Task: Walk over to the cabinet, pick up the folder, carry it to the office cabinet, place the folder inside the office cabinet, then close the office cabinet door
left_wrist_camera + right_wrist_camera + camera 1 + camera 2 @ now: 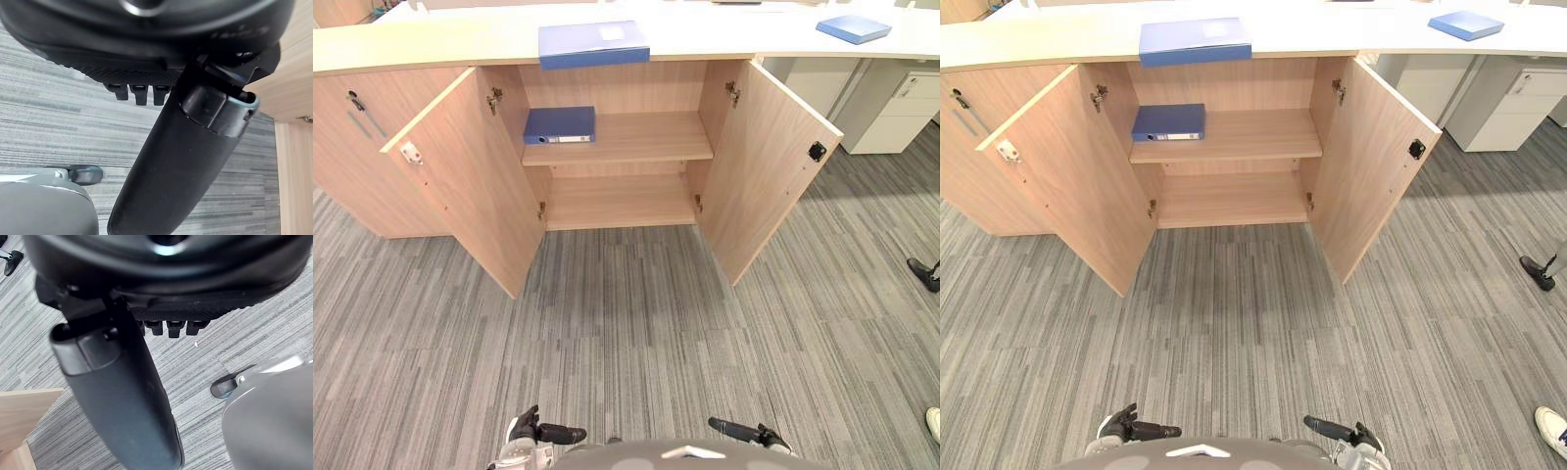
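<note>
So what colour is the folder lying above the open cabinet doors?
Blue. The folder shows best in the left eye view.

The left hand [548, 432] hangs low at 7 o'clock in the head view and the right hand [744, 431] at 5 o'clock. Both are empty, with fingers relaxed. Each thumb is stretched straight, pointing inward toward the other hand.

The folder [593, 43] is light blue, the binder [559, 124] navy, the cabinet [470, 186] pale wood-grain, the carpet [636, 333] grey-streaked, the drawer unit [901, 117] white.
</note>
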